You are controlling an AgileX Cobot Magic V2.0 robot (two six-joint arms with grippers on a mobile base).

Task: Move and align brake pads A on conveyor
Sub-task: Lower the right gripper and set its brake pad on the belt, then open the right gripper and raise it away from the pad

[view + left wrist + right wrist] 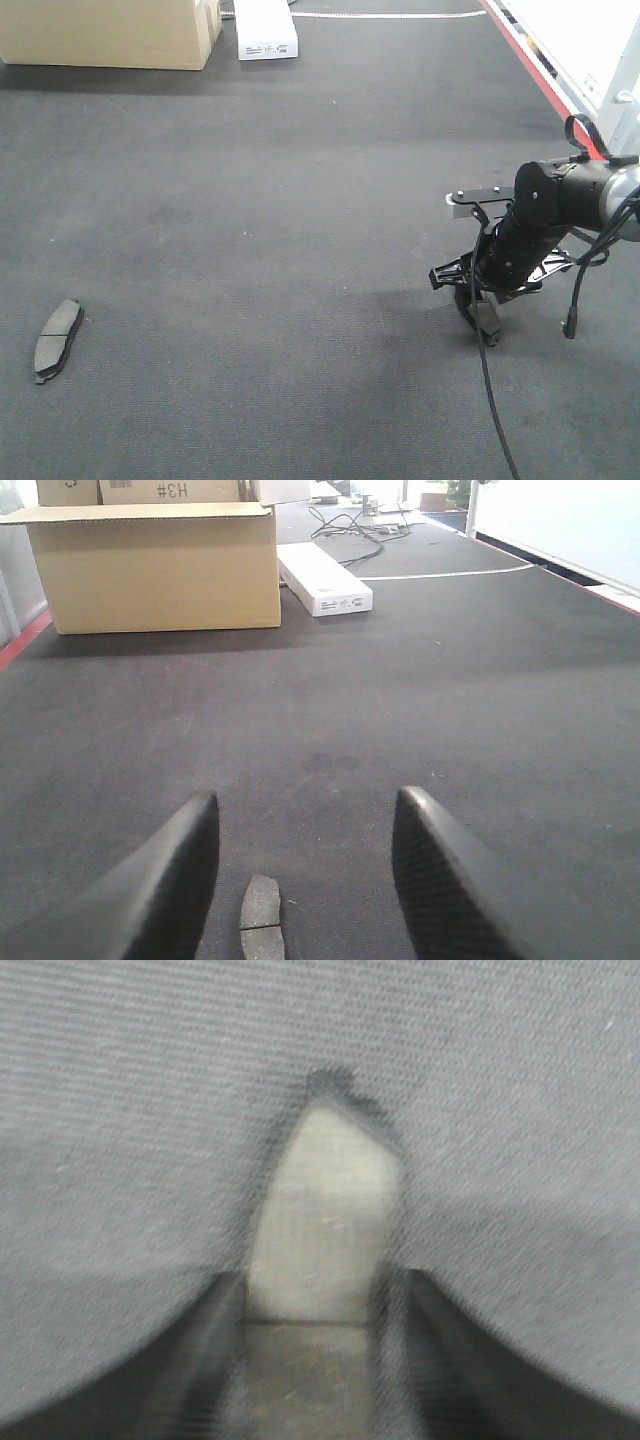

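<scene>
One brake pad point(58, 340), dark grey and curved with a groove across its middle, lies flat on the conveyor point(300, 200) at the near left. In the left wrist view this brake pad point(262, 918) sits low between the wide-apart fingers of my open left gripper point(305, 798), touching neither. My right gripper point(487, 325) points down at the belt on the right, shut on a second brake pad point(322, 1200). That pad's end sticks out past the fingertips, close over the conveyor point(120, 1110). The right wrist view is blurred.
A cardboard box point(110, 30) and a white carton point(265, 28) stand at the belt's far end. A red strip point(545, 75) runs along the right edge. A black cable point(495, 400) hangs from the right arm onto the belt.
</scene>
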